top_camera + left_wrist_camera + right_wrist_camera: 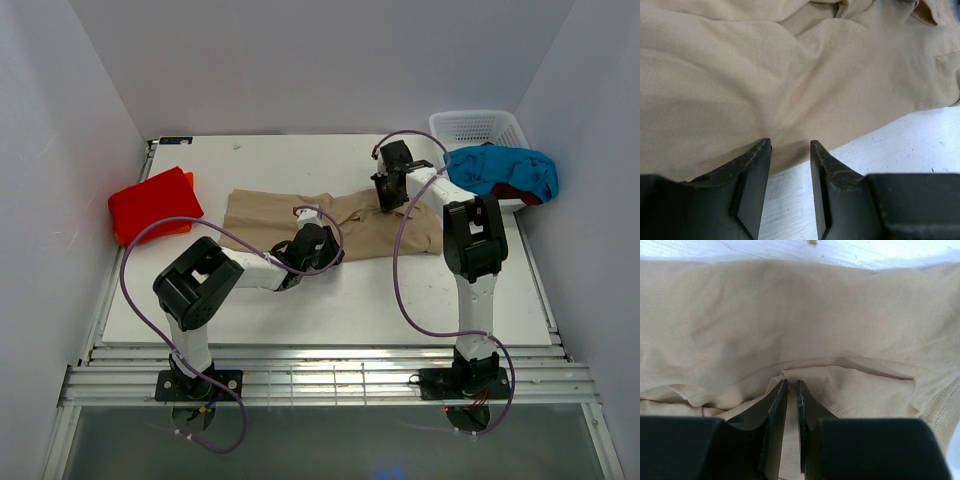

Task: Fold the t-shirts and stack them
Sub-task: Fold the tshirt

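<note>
I see the tan t-shirt (345, 222) across the middle of the bench (350, 300), its long axis running from left edge to right edge. My right gripper (790, 382) is clenched on a fold of it. My left gripper (790, 145) sits parted at its near hem. The red t-shirt (153, 203) lies by the left edge, and the turquoise t-shirt (500, 170) drapes the basket (478, 125) in the far right corner.

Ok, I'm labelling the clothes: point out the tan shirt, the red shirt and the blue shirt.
tan shirt (255, 205), top view, flat left half.
red shirt (153, 203), top view, its top face.
blue shirt (500, 168), top view, bunched middle.
</note>
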